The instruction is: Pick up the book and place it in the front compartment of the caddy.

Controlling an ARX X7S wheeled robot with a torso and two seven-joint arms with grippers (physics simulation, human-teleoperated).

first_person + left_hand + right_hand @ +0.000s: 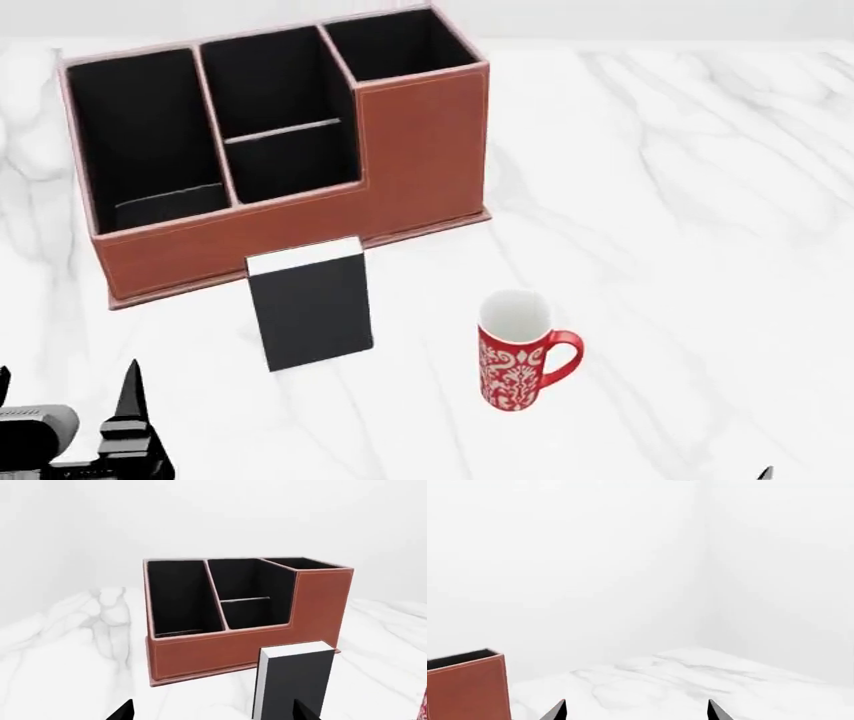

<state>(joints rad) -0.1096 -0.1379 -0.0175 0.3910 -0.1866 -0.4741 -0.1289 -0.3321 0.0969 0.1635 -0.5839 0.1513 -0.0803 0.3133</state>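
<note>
The book (311, 308) stands upright on the tabletop (667, 200) just before the caddy (400, 150) — thin, stiff, probably light, its glossy cover likely slippery — so with my left jaws (213, 715) spread and empty, I'd pinch both covers near the top.

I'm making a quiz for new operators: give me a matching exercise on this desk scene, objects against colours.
Things:
1. book
2. mug
3. caddy
4. table

Colours:
a. white marble with grey veins
b. reddish-brown outside, black inside
c. black cover, white page edges
d. red with a white pattern

Pairs: 1-c, 2-d, 3-b, 4-a
</note>
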